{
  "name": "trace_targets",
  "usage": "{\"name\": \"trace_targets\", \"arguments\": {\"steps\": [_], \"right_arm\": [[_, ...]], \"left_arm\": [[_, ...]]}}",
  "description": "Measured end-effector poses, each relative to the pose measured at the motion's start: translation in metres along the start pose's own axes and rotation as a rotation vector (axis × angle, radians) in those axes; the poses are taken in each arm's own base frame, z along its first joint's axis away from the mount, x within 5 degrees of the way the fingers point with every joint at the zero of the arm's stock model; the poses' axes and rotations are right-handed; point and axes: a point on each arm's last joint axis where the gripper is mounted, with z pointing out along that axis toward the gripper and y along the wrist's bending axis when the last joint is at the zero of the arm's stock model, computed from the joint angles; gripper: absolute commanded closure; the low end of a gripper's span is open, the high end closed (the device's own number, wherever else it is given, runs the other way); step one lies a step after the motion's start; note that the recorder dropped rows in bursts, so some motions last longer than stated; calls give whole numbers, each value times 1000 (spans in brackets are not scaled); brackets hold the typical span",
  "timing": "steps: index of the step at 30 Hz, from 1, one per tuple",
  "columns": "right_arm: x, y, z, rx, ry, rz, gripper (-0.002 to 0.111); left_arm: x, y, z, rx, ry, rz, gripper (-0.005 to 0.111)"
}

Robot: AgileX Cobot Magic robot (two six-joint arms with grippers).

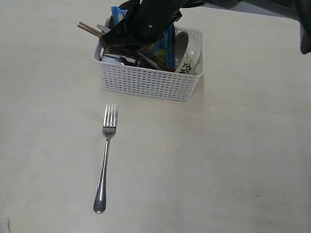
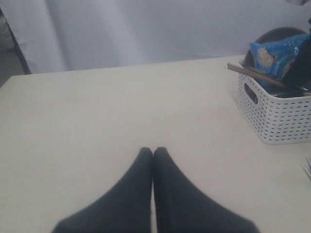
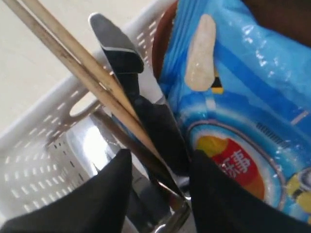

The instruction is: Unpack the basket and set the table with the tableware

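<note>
Your right pincer (image 3: pixel 159 156), half open, straddles the knife (image 3: pixel 116 48) at the basket's (image 1: pixel 148 82) nine o'clock, poised to lift. The left pincer (image 2: pixel 153 151) is shut, empty.

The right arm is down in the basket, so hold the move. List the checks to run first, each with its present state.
1. Right gripper open over a target: ok, jaws stand apart.
2. Only one item between the jaws: not ok, the knife and the chopsticks both cross the gap.
3. Chip bag clear of that gripper: not ok, it sits right beside it.
4. Basket upright on the table: ok.
5. Left gripper shut, away from the basket: ok.
6. Fork laid on the table: ok.
</note>
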Motion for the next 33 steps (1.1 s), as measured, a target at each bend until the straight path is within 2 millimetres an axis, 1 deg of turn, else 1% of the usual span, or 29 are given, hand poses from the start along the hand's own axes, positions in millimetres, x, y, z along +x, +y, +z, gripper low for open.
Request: {"name": "trace_targets", "arguments": {"steps": [2,8,10,12,15,19,25,27,29,31,33], "right_arm": [[1,0,4,-1,7,1,70],[1,-1,3,5,4,-22,71],[1,-1,5,4,8,-23,75],[1,-1,6,4,8,-24,85],[2,-1,7,4,12,-26,107],[3,-1,7,7,27,-42,109],[2,-1,-2,10,33,-61,109],[-1,-1,-8,12,21,-81,108],[-2,-1,-12,12,14,-114,102],[-2,0,-14,5,20,-142,87],[-1,2,-14,-3,26,-163,67]], "left_arm": [[0,0,0,0,0,0,107],[0,0,0,0,0,0,107],[0,0,0,0,0,0,107],[0,0,0,0,0,0,107],[0,0,0,0,0,0,107],[0,0,0,0,0,0,107],[0,0,0,0,0,0,107],[0,0,0,0,0,0,107],[0,0,0,0,0,0,107],[0,0,0,0,0,0,107],[0,0,0,0,0,0,107]]}}
